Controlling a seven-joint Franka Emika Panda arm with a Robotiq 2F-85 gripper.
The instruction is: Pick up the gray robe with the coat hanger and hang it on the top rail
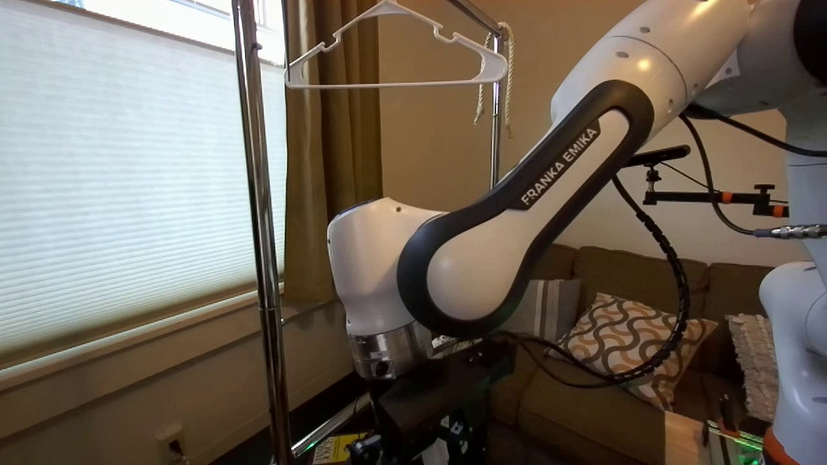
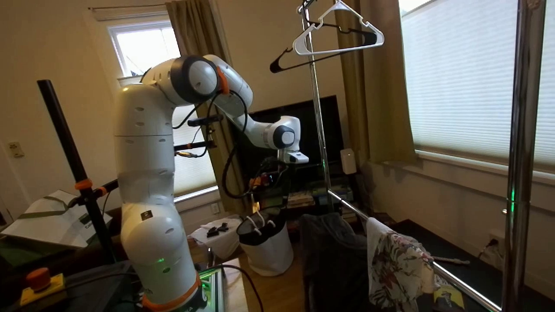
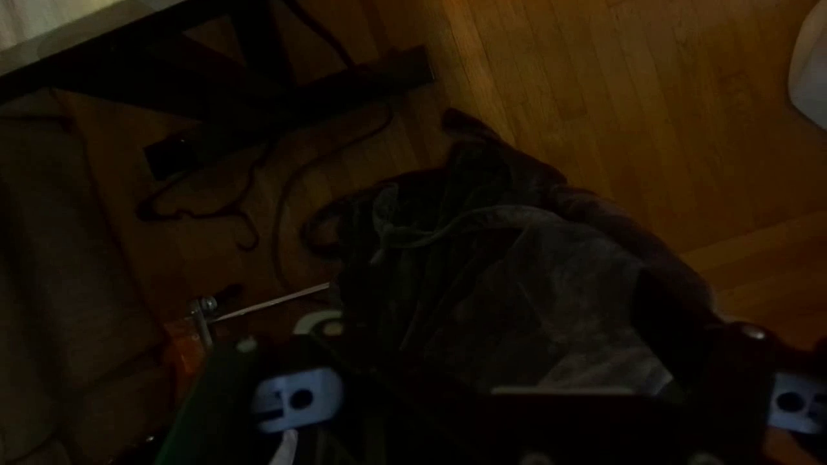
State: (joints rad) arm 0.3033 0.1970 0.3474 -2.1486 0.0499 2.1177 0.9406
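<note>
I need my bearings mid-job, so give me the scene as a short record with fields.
End effector: open, over the gray robe in the wrist view
Gray robe: loose folds, not on the top rail
Hangers: white hanger and black hanger, both high up
Lower crossbar: floral cloth draped over it
Coat hanger with the gray robe: too dark to make out

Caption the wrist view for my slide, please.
Open gripper above the gray robe in dim light, with a dark hanger showing against the wooden floor to one side.
</note>
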